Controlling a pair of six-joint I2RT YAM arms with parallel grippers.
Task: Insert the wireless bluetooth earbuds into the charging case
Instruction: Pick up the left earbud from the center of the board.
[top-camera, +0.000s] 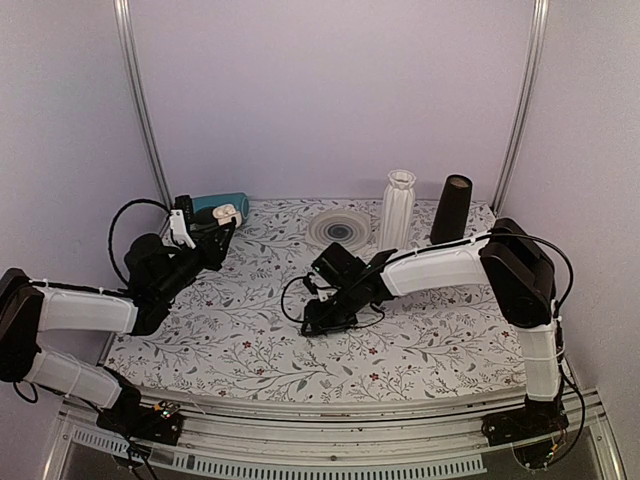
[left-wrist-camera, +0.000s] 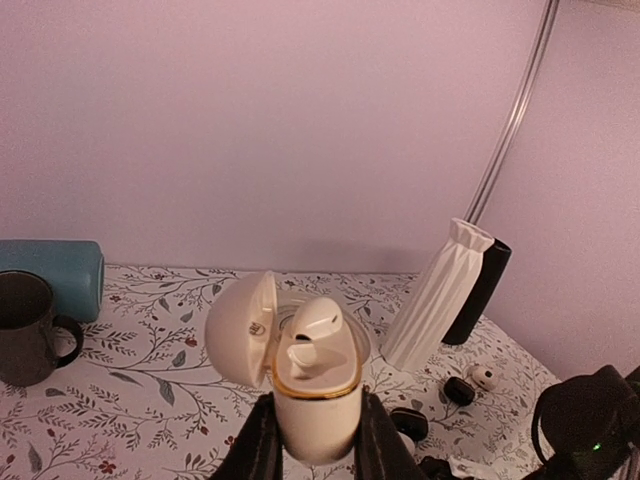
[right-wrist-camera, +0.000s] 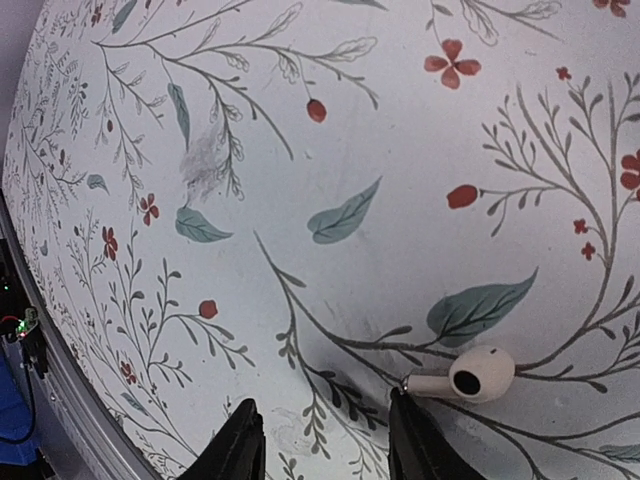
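Left gripper (left-wrist-camera: 314, 445): we see it clamped on the open charging case (left-wrist-camera: 318, 405), far-left corner of the counter (top-camera: 250, 340).
Seated earbud (left-wrist-camera: 314, 322): in one well.
Right gripper (right-wrist-camera: 325, 440): apart, loose earbud (right-wrist-camera: 480, 373) just beside.

The floral-printed table (top-camera: 250, 340) before me carries a white ribbed vase (top-camera: 398, 208) and a black cylinder (top-camera: 451, 208) upright at the back, a round disc (top-camera: 338, 229) beside them, a blue cylinder (top-camera: 222, 203) lying by a dark mug (left-wrist-camera: 25, 330), and one white earbud (right-wrist-camera: 480, 373) flat on the print
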